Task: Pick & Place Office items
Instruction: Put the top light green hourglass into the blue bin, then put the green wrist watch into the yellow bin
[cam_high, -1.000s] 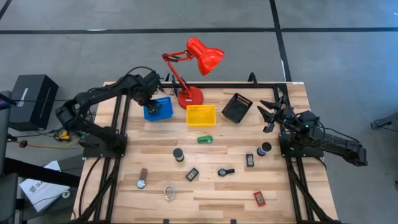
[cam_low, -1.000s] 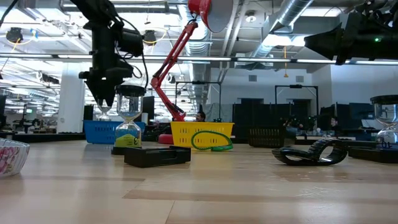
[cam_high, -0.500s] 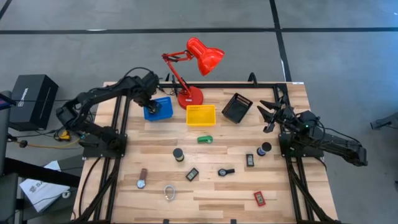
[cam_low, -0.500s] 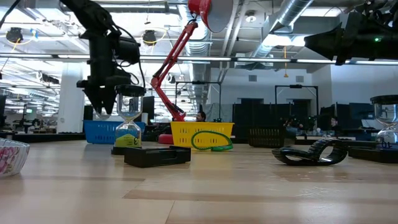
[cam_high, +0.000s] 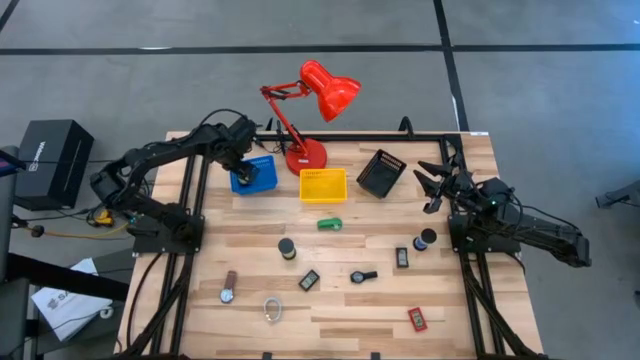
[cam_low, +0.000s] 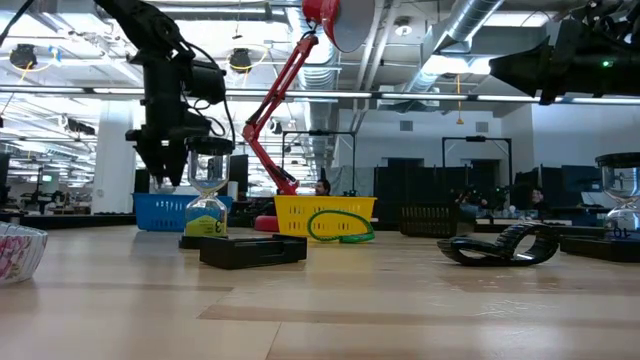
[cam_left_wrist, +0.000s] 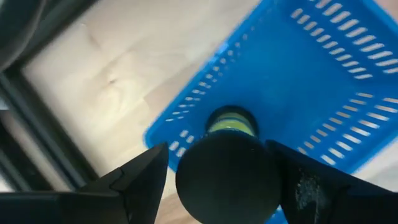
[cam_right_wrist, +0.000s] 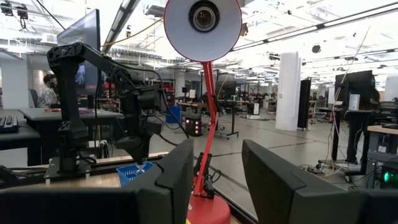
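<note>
Hovering over the blue tray (cam_high: 262, 185), the left pincer (cam_high: 248, 160) opens around a black cylinder (cam_left_wrist: 227, 173); next, judged: withdraw. Right pincer (cam_high: 436, 185) waits spread, well apart.

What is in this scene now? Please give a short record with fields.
left end effector: over the blue tray, a black cylinder right at it
right end effector: open, empty, waiting at the table's right side near the black tray
trays: blue, yellow tray, black, in a row at the far side
lamp: red, between the blue and yellow trays
loose items: green piece, watch, ring, red rectangle
</note>
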